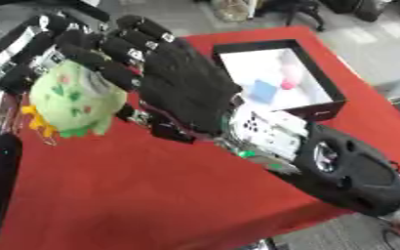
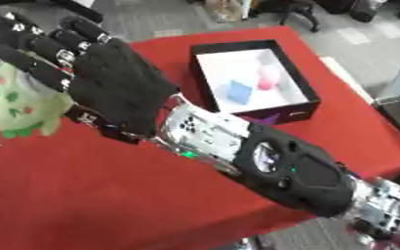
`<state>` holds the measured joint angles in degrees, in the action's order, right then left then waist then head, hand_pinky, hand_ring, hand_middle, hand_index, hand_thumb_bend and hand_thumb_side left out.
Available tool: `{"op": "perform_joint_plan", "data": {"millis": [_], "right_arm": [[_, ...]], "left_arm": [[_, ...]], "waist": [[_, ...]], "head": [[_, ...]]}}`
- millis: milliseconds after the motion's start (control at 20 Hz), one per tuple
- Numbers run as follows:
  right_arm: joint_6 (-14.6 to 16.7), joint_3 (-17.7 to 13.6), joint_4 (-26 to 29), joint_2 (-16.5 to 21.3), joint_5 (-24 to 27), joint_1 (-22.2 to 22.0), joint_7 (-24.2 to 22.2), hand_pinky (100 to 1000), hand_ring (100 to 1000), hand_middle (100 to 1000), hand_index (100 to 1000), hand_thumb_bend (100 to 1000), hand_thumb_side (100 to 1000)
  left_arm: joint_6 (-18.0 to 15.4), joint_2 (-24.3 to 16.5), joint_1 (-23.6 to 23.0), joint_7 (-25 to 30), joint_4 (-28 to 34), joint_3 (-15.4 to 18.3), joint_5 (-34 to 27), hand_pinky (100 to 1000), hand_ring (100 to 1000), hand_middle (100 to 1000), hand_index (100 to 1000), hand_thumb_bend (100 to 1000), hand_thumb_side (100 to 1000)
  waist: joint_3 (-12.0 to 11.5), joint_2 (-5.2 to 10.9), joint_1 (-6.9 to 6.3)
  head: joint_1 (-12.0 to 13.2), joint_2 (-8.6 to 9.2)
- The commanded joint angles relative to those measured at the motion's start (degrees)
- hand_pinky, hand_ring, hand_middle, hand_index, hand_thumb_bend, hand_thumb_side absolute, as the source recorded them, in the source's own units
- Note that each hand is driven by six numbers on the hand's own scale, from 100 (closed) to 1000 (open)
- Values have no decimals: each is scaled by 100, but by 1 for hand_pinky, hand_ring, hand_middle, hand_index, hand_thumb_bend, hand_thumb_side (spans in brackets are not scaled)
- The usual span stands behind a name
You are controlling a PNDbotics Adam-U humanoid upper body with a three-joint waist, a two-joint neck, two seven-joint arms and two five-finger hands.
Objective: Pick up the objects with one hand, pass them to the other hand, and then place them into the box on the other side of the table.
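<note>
Right now the handover is taking place above the left part of the red table [image 1: 152,195]: the right hand [image 1: 178,93] is reaching across from the right, its fingers curling over the top and right side of a green stuffed toy [image 1: 71,100], which is hanging in the air between both hands. On the toy's left, the left hand [image 1: 24,53] is showing only partly, dark fingers lying against the toy, and I cannot tell whether they are closing on it or letting go. To do this step well, the receiving hand should be wrapping around the toy's body before the other one relaxes, since a soft round toy is likely to slip. Over on the right, the black box [image 2: 208,49] is sitting with a blue piece [image 2: 240,91] and a pink thing [image 2: 268,77] inside
</note>
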<state>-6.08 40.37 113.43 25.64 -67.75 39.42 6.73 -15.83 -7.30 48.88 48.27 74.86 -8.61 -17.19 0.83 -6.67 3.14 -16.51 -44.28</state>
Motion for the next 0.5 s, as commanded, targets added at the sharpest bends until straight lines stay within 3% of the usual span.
{"op": "perform_joint_plan", "data": {"millis": [50, 350, 500], "right_arm": [[-18, 18, 116, 56, -29, 33, 35, 827, 736, 882, 952, 359, 100], [-57, 66, 116, 68, -78, -8, 61, 824, 735, 886, 957, 355, 100], [-79, 66, 116, 60, -54, -1, 195, 809, 720, 861, 916, 308, 100]], "left_arm": [[-352, 118, 114, 370, 96, -39, 18, 607, 308, 221, 380, 100, 546], [-269, 174, 133, 370, 141, -18, -22, 607, 309, 221, 381, 100, 550], [-240, 222, 136, 370, 122, -15, 0, 607, 310, 222, 381, 100, 552]], "waist": [[1, 74, -9], [-6, 76, -16], [-4, 75, -12]], "head": [[19, 16], [87, 16], [83, 16]]}}
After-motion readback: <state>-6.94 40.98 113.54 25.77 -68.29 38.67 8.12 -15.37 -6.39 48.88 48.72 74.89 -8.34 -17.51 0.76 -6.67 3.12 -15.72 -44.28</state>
